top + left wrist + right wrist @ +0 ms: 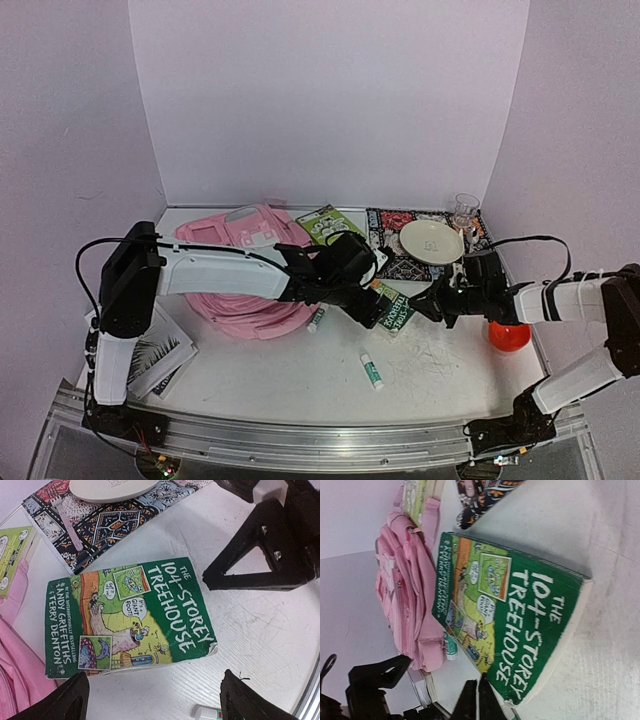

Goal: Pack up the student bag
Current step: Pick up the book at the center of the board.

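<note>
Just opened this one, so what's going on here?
Two arms are working at packing the pink student bag, which lies at the back left of the table. The left pincer hangs open just above a green paperback, The 104-Storey Treehouse, lying flat beside the bag. The right pincer is shut and holds nothing, with its tip close to the book's edge. Neither arm has the book yet.

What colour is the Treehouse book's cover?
Green, with white lettering and a yellow cartoon; the book shows best in the left wrist view.
</note>
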Controlling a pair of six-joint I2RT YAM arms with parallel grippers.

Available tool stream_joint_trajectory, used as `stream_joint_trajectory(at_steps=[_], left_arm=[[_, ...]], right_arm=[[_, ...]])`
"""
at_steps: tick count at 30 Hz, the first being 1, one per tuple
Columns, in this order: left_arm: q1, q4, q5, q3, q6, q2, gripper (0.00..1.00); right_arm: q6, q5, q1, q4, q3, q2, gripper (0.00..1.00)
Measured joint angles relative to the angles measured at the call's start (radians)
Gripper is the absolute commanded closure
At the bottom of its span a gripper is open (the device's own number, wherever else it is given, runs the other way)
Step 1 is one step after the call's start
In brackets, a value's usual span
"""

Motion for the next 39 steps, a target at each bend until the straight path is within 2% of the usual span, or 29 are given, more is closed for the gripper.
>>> stream_joint_trajectory(at_steps=[8,13,18,25,29,31,37,39], left_arm=[[-0.006,0.03,0.028,0.002,0.109,0.011,0.08],[-0.062,0.035,0.017,0.023,0.233,0.07,0.09],[-0.1,0.025,-0.005,0.064,0.321,0.147,0.12],[-0.099,0.022,-0.048,0.144,0.396,0.232,0.21],[-0.096,0.024,-0.067,0.176,0.427,0.264,0.32],[-0.097,0.027,-0.075,0.186,0.441,0.276,0.41],[-0.099,0.03,-0.085,0.211,0.46,0.296,0.94],[-0.099,0.031,-0.085,0.212,0.46,0.296,1.0]], right_arm=[[-0.093,0.058,-0.002,-0.103,0.012,0.014,0.53],[-0.136,0.08,-0.012,-0.142,0.024,0.034,0.41],[-0.16,0.093,-0.018,-0.162,0.031,0.039,0.35],[-0.174,0.092,-0.018,-0.178,0.04,0.047,0.34],[-0.178,0.092,-0.018,-0.182,0.04,0.054,0.34],[-0.182,0.093,-0.018,-0.187,0.04,0.055,0.34],[-0.185,0.096,-0.021,-0.196,0.04,0.057,0.33],[-0.185,0.094,-0.024,-0.197,0.04,0.057,0.33]])
